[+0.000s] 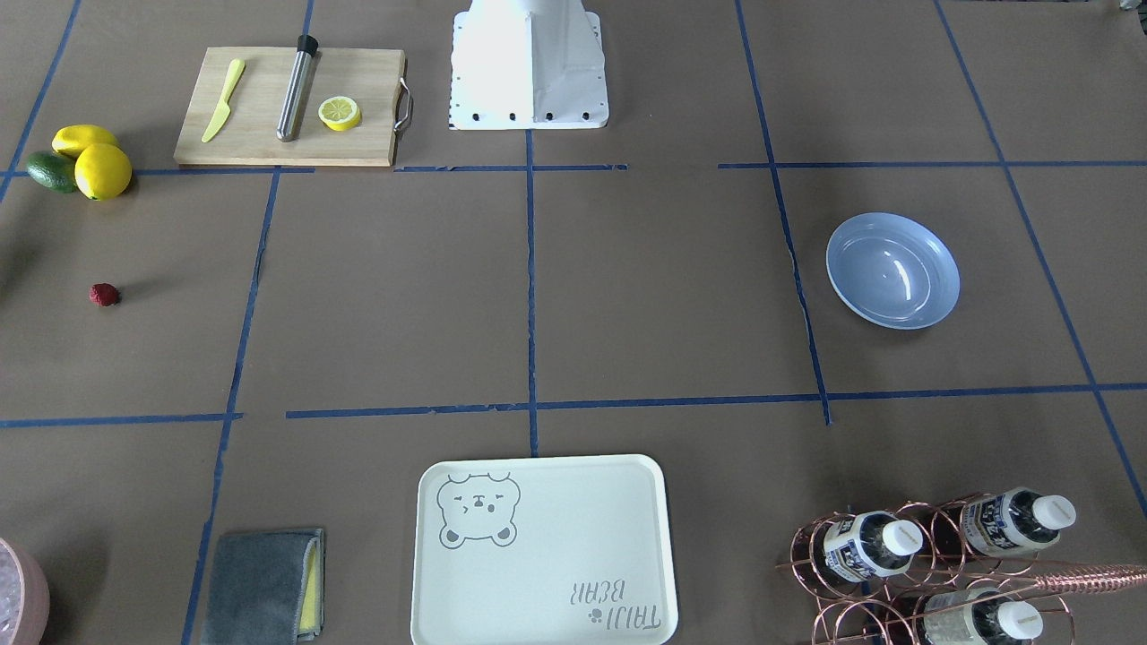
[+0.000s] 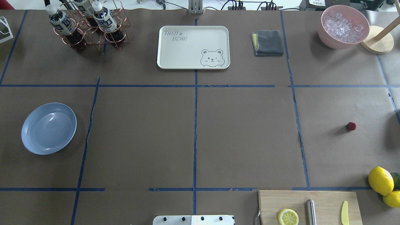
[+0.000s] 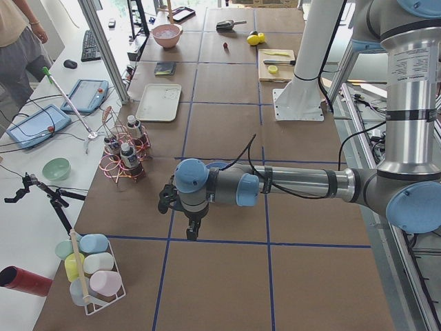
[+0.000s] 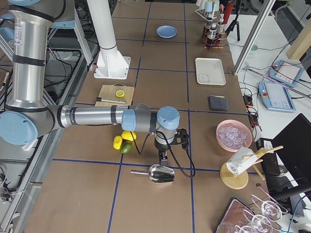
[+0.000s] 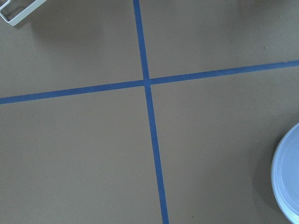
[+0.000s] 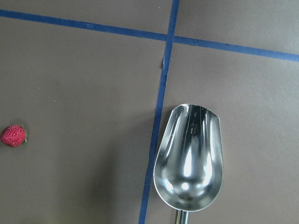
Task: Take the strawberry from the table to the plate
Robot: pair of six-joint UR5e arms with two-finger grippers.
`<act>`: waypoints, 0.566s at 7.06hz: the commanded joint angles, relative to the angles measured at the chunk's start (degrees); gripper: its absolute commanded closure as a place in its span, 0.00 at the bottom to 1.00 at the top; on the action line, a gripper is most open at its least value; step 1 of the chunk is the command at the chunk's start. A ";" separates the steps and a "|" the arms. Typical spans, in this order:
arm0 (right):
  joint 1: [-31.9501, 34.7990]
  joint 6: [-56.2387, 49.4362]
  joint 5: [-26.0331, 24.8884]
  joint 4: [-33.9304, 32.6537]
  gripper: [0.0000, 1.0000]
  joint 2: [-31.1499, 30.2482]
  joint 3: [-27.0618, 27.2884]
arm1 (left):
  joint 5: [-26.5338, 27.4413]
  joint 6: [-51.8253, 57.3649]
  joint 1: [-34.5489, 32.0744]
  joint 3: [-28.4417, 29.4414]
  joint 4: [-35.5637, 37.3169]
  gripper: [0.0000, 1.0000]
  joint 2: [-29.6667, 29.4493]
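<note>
The strawberry [image 2: 351,126], small and dark red, lies alone on the brown table [image 2: 243,134] at the right side; it also shows as the strawberry [image 1: 104,294] and, at the left edge of the right wrist view, the strawberry [image 6: 13,135]. The pale blue plate [image 2: 48,128] sits empty at the far left, with the plate [image 5: 287,182] edge at the lower right of the left wrist view. My left gripper [image 3: 193,234] hangs over the table beside the plate, and my right gripper [image 4: 163,158] hangs near the lemons. Whether either is open or shut cannot be told.
A metal scoop [image 6: 189,158] lies under the right wrist. Two lemons [image 2: 380,180] and an avocado sit beside a cutting board [image 2: 325,200] with a lemon slice, rod and knife. Bear tray [image 2: 193,47], grey cloth [image 2: 268,42], bottle rack [image 2: 89,26] and ice bowl [image 2: 343,26] line the far edge.
</note>
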 commanded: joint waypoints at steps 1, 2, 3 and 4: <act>0.00 -0.26 -0.09 0.00 0.00 0.23 -0.06 | -0.52 0.26 0.02 0.05 -0.21 0.00 0.00; 0.00 -0.44 -0.17 0.00 0.00 -0.11 0.54 | -0.70 0.35 0.02 0.05 -0.30 0.00 0.00; 0.00 -0.35 -0.26 0.00 0.00 0.06 0.46 | -0.27 0.35 0.02 0.05 -0.39 0.00 -0.09; -0.09 0.34 -0.09 0.09 0.00 0.67 0.20 | -0.09 0.27 0.02 -1.08 -0.65 0.00 -0.09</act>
